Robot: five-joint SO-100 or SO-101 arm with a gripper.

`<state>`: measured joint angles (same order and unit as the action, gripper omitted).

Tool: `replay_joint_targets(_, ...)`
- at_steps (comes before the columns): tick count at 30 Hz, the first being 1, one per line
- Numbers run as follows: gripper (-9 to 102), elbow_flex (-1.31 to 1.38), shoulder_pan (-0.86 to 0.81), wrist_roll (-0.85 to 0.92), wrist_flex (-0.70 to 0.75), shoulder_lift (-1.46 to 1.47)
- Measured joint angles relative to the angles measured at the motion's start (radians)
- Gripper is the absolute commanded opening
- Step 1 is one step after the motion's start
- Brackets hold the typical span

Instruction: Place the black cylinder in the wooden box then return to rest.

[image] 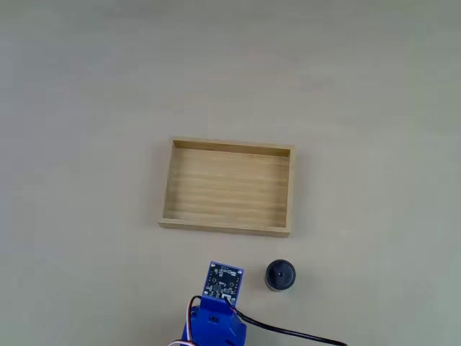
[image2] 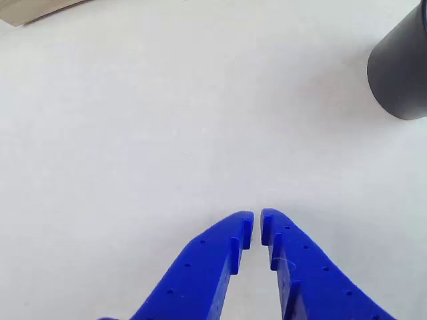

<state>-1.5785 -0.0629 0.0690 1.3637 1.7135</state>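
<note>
The black cylinder [image: 280, 275] stands upright on the table, just below the wooden box's lower right corner in the fixed view. The wooden box [image: 168, 184] is a shallow light-wood tray with nothing in it. In the other view my blue gripper [image2: 257, 223] rises from the bottom edge, shut, with only a thin slit between its tips and nothing held. The cylinder [image2: 403, 67] sits ahead and to the right of the fingertips, cut off by the right edge. A corner of the box [image2: 33, 10] shows at the top left.
My blue arm [image: 216, 328] enters from the bottom edge of the fixed view, carrying a blue square circuit board [image: 225, 280] just left of the cylinder. A black cable [image: 288, 331] trails to the right. The pale tabletop spreads around the box.
</note>
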Motion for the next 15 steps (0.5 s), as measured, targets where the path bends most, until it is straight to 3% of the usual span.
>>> replay_joint_targets(15, 0, 0.0, 0.006, 0.0, 0.0, 0.0)
